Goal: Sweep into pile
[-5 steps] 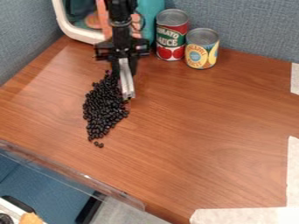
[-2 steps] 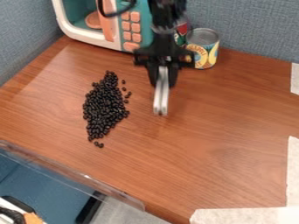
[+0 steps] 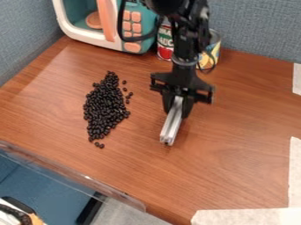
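We see the dark beans [image 3: 106, 107] on the wooden table [image 3: 223, 176], on the camera's side of the toy microwave [image 3: 84, 35]. They lie in a long, uneven heap running away from the microwave, with a few loose ones along the right side and a couple at the end farthest from it.

From the microwave, we find the gripper [image 3: 178, 113] to the right and nearer the camera, pointing almost straight down and well apart from the heap. Its jaws are closed on a silver bar [image 3: 170, 127], whose free end slants toward the camera; we cannot tell whether that end touches the wood.

Just right of the microwave we have two cans, both partly behind the arm. The red can [image 3: 165, 52] wears a red and green label with pale lettering; the yellow can [image 3: 210, 57] is farther from the microwave, its printed label mostly covered. We also see a pale strip [image 3: 241, 217] well to the microwave's right, far nearer the camera, along the table's edge.
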### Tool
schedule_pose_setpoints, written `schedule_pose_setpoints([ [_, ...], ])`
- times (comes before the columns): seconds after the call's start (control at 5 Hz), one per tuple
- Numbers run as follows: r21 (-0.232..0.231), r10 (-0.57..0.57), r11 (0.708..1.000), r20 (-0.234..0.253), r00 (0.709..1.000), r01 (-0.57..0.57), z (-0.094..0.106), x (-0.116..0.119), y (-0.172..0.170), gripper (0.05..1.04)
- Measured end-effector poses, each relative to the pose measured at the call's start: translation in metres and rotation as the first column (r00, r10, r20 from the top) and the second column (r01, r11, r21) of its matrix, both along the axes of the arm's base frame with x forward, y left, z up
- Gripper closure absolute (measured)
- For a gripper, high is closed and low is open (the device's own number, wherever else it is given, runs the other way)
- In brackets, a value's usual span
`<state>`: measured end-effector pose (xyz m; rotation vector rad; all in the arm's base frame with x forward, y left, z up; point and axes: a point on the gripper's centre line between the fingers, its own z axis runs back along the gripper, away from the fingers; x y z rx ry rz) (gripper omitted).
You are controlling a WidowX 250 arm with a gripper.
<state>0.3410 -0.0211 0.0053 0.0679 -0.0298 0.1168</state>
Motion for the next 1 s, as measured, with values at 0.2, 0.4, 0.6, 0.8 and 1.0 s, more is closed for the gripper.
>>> schedule_pose_setpoints([
  [0.2,0.024,-0.082,0.996,0.018,0.996,0.082,-0.003,0.0,-0.008,0.708],
  [0.4,0.027,-0.121,0.992,0.012,0.993,0.12,-0.008,0.0,-0.008,0.639],
  [0.6,0.027,-0.13,0.991,-0.001,0.992,0.13,-0.011,-0.004,-0.008,0.318],
  [0.8,0.03,-0.141,0.989,-0.038,0.989,0.143,-0.011,-0.012,-0.015,0.085],
  [1.0,0.016,-0.157,0.988,0.005,0.988,0.157,0.017,-0.012,-0.02,0.077],
])
